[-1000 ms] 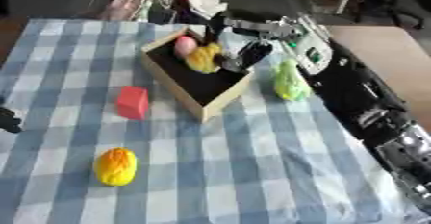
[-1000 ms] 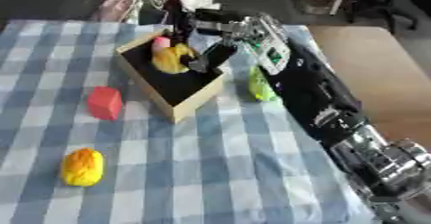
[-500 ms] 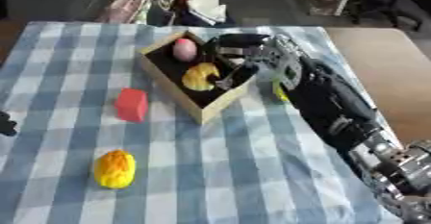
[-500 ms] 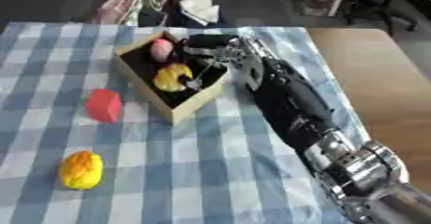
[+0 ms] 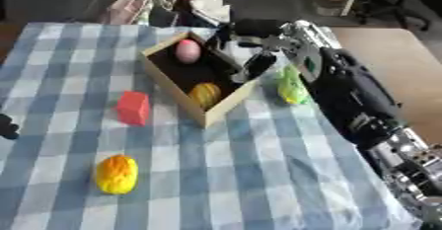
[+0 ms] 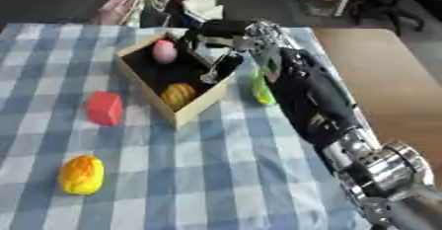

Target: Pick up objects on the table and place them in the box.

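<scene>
Nearest us, well short of the fingers, an orange-yellow fruit point(image 5: 116, 174) and a red block point(image 5: 133, 107) lie on the checked cloth. Our right hand point(image 5: 252, 51) hangs over the box point(image 5: 223, 107) rim, fingers point(image 5: 255, 67) relaxed downward, holding nothing. A yellow item point(image 5: 205, 95) and pink egg point(image 5: 187, 51) lie inside. We judge the fingers could catch the rim, and the forearm may nudge the green item point(image 5: 292, 88) beside it.
</scene>
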Motion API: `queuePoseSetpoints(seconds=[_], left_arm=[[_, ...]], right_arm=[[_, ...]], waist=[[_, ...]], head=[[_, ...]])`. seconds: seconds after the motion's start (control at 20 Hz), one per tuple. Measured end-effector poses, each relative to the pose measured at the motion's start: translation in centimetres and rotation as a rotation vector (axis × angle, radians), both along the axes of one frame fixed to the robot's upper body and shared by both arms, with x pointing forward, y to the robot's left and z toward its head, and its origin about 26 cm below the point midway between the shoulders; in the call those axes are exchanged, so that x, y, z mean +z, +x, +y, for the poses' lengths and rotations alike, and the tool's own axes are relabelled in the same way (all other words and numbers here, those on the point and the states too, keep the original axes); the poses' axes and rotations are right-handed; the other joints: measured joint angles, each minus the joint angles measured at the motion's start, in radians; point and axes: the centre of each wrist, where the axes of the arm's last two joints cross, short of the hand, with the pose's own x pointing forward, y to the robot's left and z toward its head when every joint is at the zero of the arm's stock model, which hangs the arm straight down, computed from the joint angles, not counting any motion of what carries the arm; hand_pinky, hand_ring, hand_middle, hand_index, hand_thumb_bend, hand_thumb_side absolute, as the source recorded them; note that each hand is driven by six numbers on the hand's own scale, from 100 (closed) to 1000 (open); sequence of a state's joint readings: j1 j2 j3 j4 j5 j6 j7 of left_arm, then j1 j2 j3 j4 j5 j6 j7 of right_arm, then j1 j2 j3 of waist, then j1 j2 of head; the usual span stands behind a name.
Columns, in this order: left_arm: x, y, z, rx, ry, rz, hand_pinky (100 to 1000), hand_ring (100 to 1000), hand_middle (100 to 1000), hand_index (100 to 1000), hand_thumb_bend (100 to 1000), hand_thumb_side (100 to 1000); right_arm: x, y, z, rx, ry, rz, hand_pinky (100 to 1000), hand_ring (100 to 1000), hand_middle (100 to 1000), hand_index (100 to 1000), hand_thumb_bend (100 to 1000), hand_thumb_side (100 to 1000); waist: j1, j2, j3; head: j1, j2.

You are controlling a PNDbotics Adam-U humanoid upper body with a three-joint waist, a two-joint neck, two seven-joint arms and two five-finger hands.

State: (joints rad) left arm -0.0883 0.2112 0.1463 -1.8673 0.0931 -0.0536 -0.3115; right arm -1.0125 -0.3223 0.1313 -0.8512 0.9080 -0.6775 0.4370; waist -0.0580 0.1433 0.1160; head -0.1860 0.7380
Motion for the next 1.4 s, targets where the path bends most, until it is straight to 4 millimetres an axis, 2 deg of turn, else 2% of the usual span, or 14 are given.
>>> queuePoseSetpoints(seconds=[0.3, 0.45, 0.75, 0.9, 1.05, 1.1, 1.4], left_arm=[[0.0, 0.0, 0.0, 0.000, 0.000, 0.000, 725, 514, 549, 733, 100, 638], [0.0, 0.0, 0.0, 0.000, 0.000, 0.000, 725, 514, 549, 733, 100, 638], [0.0, 0.0, 0.0, 0.002, 0.000, 0.000, 725, 515, 550, 733, 100, 637], [-0.1, -0.1, 0.0, 0.003, 0.000, 0.001, 725, 515, 550, 733, 100, 638], [-0.1, -0.1, 0.1, 0.003, 0.000, 0.002, 725, 515, 550, 733, 100, 638], [-0.1, -0.1, 0.1, 0.003, 0.000, 0.003, 725, 515, 550, 734, 100, 637], [-0.2, -0.1, 0.1, 0.004, 0.000, 0.005, 725, 516, 550, 734, 100, 639]], right_arm=[[1.0, -0.1, -4.5, -0.149, -0.001, 0.041, 834, 796, 863, 932, 203, 369], [0.2, -0.3, -6.6, -0.235, 0.003, 0.096, 837, 803, 874, 935, 195, 406], [-2.7, -0.6, -9.9, -0.396, -0.006, 0.215, 848, 832, 897, 942, 240, 469], [-3.6, -0.8, -10.9, -0.441, -0.042, 0.243, 859, 856, 912, 949, 285, 510], [-4.0, -0.9, -11.3, -0.463, -0.089, 0.260, 859, 856, 912, 949, 285, 510], [-4.1, -0.9, -11.4, -0.466, -0.100, 0.264, 864, 866, 911, 949, 326, 561], [-4.8, -1.1, -11.8, -0.471, -0.240, 0.344, 862, 867, 903, 941, 361, 580]], waist=[[0.000, 0.000, -0.005], [0.000, 0.000, -0.007], [0.000, 0.000, -0.011], [0.000, 0.000, -0.012], [0.000, 0.000, -0.012], [0.000, 0.000, -0.012], [0.000, -0.001, -0.012]], head=[[0.000, 0.000], [0.002, 0.000], [0.003, 0.000], [0.003, 0.001], [0.003, 0.001], [0.003, 0.001], [0.003, 0.001]])
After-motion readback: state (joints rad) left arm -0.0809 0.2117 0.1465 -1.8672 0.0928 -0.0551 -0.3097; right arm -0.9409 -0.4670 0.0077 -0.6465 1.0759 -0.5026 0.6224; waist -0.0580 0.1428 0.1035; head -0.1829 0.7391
